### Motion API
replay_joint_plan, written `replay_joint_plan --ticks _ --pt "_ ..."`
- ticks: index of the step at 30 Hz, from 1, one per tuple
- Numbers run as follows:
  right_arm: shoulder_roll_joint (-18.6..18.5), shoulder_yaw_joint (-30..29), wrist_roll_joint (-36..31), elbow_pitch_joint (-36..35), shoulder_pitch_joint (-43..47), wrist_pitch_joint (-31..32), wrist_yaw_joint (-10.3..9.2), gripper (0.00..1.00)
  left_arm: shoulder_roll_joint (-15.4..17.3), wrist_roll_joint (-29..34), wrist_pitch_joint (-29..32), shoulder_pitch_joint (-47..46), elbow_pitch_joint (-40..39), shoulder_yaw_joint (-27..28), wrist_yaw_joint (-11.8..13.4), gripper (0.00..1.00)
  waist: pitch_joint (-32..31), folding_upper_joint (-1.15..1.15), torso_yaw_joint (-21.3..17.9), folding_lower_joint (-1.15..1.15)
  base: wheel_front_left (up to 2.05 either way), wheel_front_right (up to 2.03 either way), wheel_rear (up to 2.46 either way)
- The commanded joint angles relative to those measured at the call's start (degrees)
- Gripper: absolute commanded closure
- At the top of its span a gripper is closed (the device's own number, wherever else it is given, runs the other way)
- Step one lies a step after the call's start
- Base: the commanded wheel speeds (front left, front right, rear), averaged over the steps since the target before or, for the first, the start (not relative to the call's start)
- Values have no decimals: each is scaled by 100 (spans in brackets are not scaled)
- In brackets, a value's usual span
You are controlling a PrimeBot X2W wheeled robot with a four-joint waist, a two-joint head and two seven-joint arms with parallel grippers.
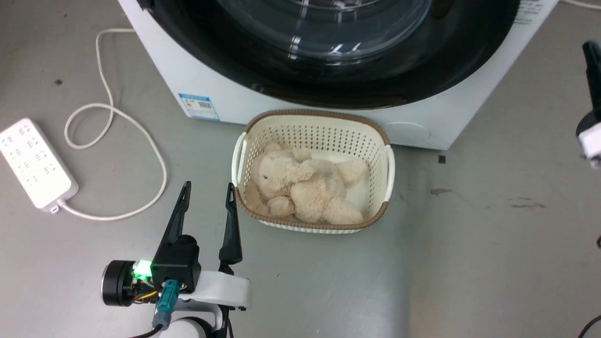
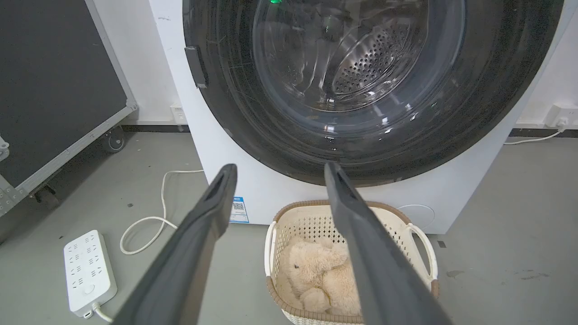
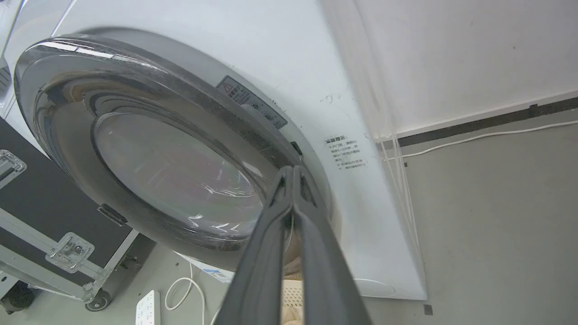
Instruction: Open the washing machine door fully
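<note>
The white washing machine (image 1: pixel 220 96) fills the top of the head view. Its round glossy black door (image 1: pixel 338 84) with the bulging glass window lies against the front and looks closed. In the left wrist view the door (image 2: pixel 244 131) faces me, the steel drum showing through the glass, and a dark tab (image 2: pixel 197 67) sits on its left rim. My left gripper (image 1: pixel 208 190) hangs open and empty over the floor, short of the machine (image 2: pixel 280 198). My right gripper (image 3: pixel 292 169) is shut on nothing, tips close to the door's (image 3: pixel 67 113) right edge; it also shows at the head view's right edge (image 1: pixel 590 49).
A cream basket (image 1: pixel 386 157) holding a plush bear (image 1: pixel 305 188) stands on the floor right before the machine. A white power strip (image 1: pixel 35 162) and its looping cable (image 1: pixel 112 112) lie to the left. A black wheeled case (image 2: pixel 54 81) stands left of the machine.
</note>
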Motion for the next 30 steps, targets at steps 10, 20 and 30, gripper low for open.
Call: replay_joint_plan --ticks 10,20,30 --pt "-361 -69 969 941 -1243 966 -2 100 83 -163 -179 -190 -59 -120 -24 0 416 0 246 -1 0 0 0" --pt "-617 -282 1734 2010 -2447 1845 -3 100 49 -141 -299 -276 -49 -353 80 0 760 0 458 -1 0 0 0" --pt "-867 -353 2238 2887 -3342 2622 -4 100 24 -146 -419 -357 -64 -549 247 0 987 0 645 -1 0 0 0"
